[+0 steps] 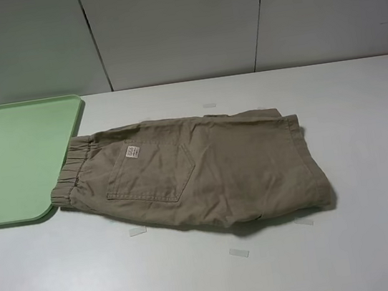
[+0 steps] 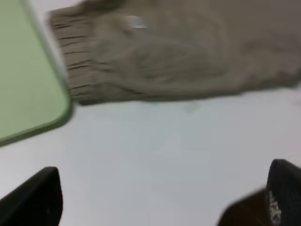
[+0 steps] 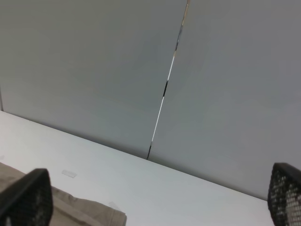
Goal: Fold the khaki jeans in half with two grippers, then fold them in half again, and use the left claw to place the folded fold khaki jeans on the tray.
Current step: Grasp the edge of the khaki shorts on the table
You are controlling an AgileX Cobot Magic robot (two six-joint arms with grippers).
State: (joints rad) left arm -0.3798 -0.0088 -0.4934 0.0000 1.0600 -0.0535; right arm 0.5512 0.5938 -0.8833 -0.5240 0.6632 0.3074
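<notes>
The khaki jeans (image 1: 204,169) lie flat on the white table, folded lengthwise, back pocket and small white label up. Their elastic waistband (image 1: 74,169) touches the right edge of the mint-green tray (image 1: 15,160) at the far left. Neither arm shows in the exterior high view. The left wrist view, blurred, shows the left gripper (image 2: 164,197) open, with bare table between its black fingertips (image 2: 37,195), short of the jeans (image 2: 178,56) and the tray corner (image 2: 28,89). The right gripper (image 3: 155,200) is open, facing the back wall; a corner of the jeans (image 3: 84,212) lies below it.
Small strips of clear tape (image 1: 239,253) mark the table around the jeans. Grey wall panels with a dark seam (image 3: 167,84) stand behind the table's far edge. White table surface (image 1: 363,114) extends to the right of the jeans.
</notes>
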